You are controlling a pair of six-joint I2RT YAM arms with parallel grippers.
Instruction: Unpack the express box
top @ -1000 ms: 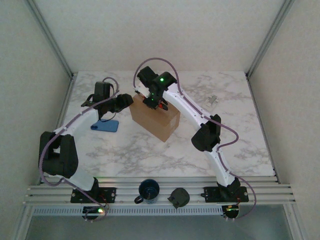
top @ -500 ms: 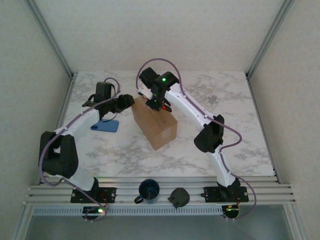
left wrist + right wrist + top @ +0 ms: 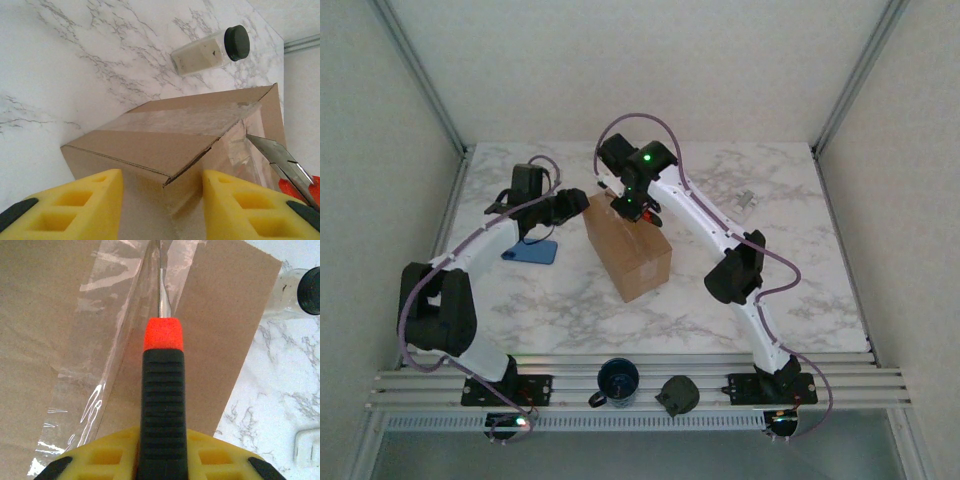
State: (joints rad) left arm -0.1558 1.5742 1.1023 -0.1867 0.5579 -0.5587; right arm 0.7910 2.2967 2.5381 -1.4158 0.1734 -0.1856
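On the left, the left gripper (image 3: 160, 205) is held partly open, with a corner of the express box (image 3: 630, 245) between its yellow fingers (image 3: 75, 200); whether the box is touched by them cannot be told. The box is set in the middle of the table, shut and taped over the top. To the right, a knife (image 3: 161, 405) is held tight in the right gripper (image 3: 161, 460), and its blade is laid on the tape line. The tape seems to be what is being cut now. Next, the blade should be pulled straight along the tape, while the box is kept from sliding. Counted from left to right: one blue flat thing (image 3: 530, 250), one box, one cup (image 3: 618, 380), one knife, one jar (image 3: 207, 50). Two grippers are counted.
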